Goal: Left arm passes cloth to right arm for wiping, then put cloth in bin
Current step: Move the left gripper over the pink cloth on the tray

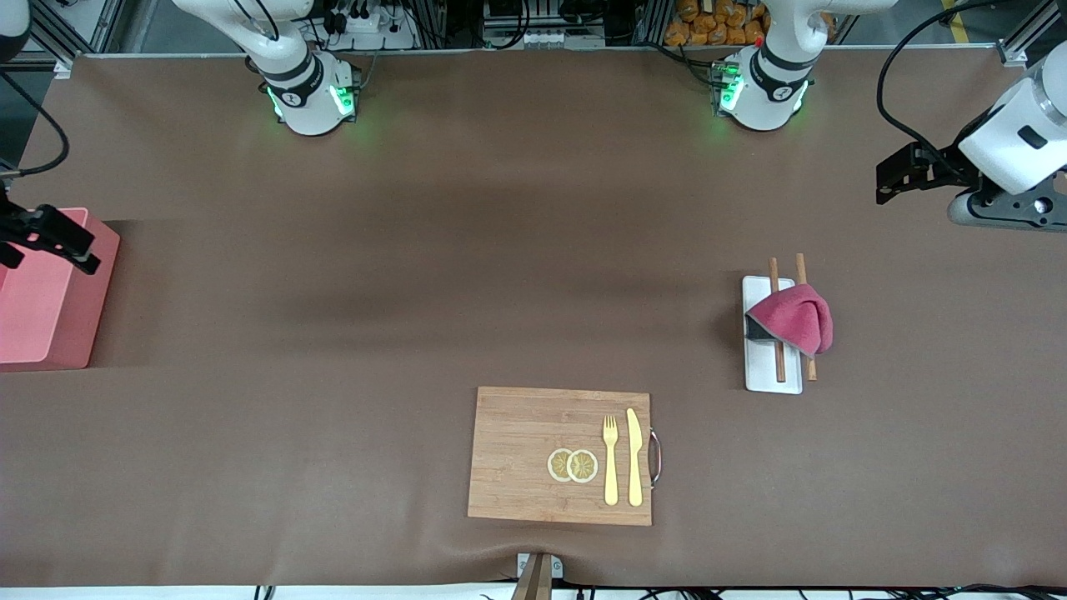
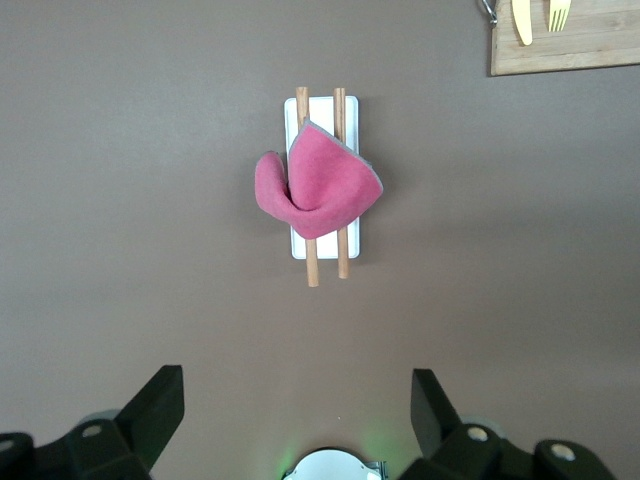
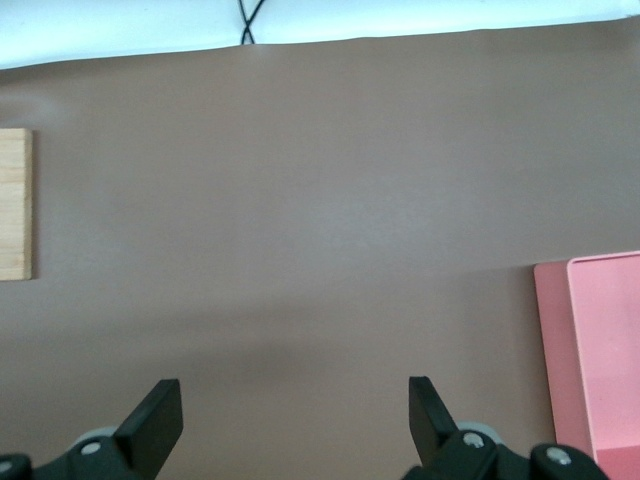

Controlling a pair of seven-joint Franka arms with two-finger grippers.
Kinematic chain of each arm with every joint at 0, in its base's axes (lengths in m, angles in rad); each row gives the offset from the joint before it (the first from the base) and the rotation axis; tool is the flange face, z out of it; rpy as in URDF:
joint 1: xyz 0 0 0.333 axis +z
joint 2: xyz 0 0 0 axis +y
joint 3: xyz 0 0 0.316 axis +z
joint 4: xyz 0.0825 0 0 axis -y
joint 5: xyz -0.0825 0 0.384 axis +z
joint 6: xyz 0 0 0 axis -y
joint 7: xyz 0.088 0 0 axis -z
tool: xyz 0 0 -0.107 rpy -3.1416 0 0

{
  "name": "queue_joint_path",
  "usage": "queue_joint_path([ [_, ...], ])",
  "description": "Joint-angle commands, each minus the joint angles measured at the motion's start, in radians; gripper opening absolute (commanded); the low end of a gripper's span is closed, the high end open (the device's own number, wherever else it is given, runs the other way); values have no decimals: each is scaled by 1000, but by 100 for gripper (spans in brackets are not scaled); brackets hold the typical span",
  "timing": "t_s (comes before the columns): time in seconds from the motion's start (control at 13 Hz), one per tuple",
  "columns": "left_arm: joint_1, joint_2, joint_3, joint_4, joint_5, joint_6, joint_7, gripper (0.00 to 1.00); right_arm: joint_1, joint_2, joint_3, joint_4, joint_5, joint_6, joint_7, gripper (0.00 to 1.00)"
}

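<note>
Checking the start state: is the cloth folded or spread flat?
Folded: the cloth lies bunched over the chopsticks, grey underside showing.

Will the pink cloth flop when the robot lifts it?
Probably yes: the cloth lies folded and draped over two sticks on a white tray, so it looks soft. It may drag those loose sticks along.

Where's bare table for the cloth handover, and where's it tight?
Free: the wide brown stretch between the bin and the white tray, above the wooden board. Crowded: the tray itself, with the cloth draped over the chopsticks. The board carries lemon slices, a fork and a knife.
</note>
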Motion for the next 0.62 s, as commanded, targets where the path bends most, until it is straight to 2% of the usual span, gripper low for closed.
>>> queue_joint_path([
  [0.0, 13, -4, -9, 13, 25, -17, -8, 100, 14, 5, 1, 10, -6, -15, 9, 100],
  [0.54, -45, 69, -13, 27, 28, -16, -4, 100, 17, 8, 0, 10, -6, -15, 8, 100],
])
